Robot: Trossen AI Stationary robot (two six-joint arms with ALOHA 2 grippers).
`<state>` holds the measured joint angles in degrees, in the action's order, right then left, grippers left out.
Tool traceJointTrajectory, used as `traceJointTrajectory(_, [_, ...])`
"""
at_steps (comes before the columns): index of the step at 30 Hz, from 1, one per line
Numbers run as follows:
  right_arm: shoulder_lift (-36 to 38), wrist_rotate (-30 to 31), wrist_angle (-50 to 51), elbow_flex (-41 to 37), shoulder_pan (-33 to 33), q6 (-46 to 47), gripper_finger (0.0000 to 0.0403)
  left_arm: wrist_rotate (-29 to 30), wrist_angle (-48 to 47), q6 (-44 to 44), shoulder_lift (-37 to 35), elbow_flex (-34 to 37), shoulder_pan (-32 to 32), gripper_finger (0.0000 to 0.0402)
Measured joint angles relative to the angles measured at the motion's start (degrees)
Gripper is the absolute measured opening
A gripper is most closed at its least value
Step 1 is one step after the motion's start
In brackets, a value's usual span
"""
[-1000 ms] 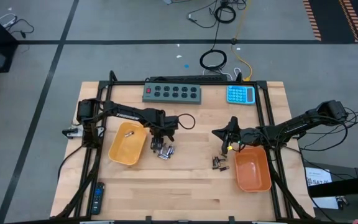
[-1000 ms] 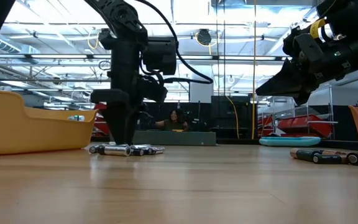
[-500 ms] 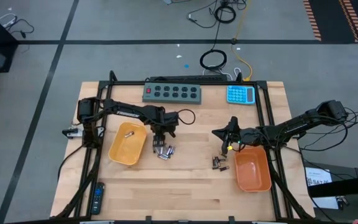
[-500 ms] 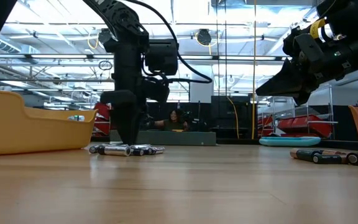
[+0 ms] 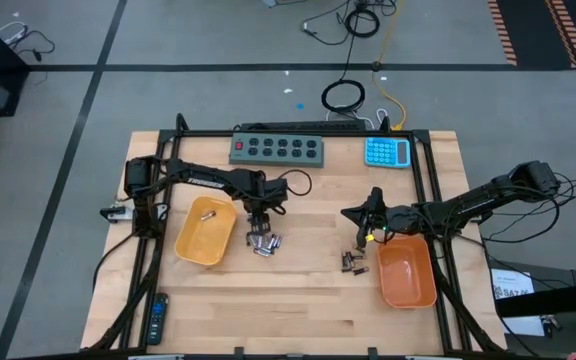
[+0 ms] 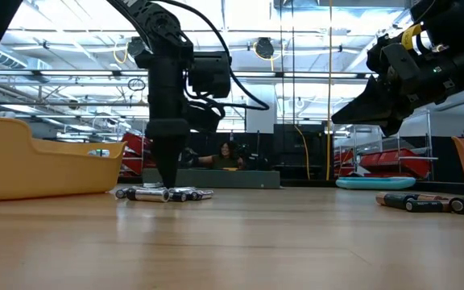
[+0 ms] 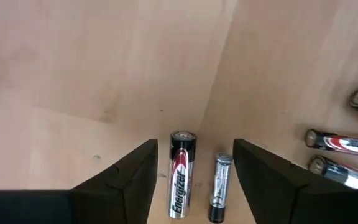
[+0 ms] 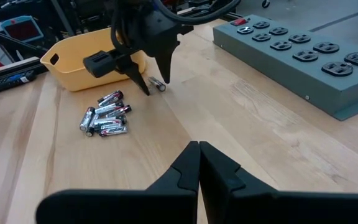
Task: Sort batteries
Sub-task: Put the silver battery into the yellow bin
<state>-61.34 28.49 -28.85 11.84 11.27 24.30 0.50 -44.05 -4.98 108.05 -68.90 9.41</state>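
Note:
Several silvery batteries (image 5: 264,243) lie in a loose pile on the wooden table beside the left orange tray (image 5: 190,243), which holds one battery (image 5: 206,213). My left gripper (image 7: 194,186) is open and points down just far of the pile (image 8: 104,118). Its fingers stand on either side of two batteries, a larger one (image 7: 181,174) and a thinner one (image 7: 219,179), touching neither. My right gripper (image 8: 199,163) is shut and empty, held above the table (image 5: 353,215) near a few dark batteries (image 5: 353,262) and the right orange tray (image 5: 408,290).
A grey power strip (image 5: 278,150) and a blue calculator (image 5: 387,152) lie along the far edge. A black remote control (image 5: 155,318) lies at the near left. A dark frame (image 5: 423,180) runs around the table. Bare wood lies between the two trays.
My left gripper has shifted a little toward the table's right and far edges, away from the battery pile, still pointing down. The batteries have stayed where they were.

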Motion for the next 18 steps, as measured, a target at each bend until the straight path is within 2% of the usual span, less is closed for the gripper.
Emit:
traceJointTrajectory(3, [0.0, 0.0, 0.0, 0.0, 0.0, 0.1, 0.0, 1.7, -0.3, -0.7, 0.4, 0.0, 0.0, 0.0206])
traceJointTrajectory(8, [0.0, 0.0, -0.1, 0.0, 0.2, 0.1, 0.0, 1.7, -0.9, 0.6, 2.9, -0.3, -0.1, 0.0164])
traceJointTrajectory(18, [0.0, 0.0, -0.1, 0.0, 0.2, 0.1, 0.0, 2.7, 0.3, 2.4, 5.0, -0.3, -0.7, 0.0051])
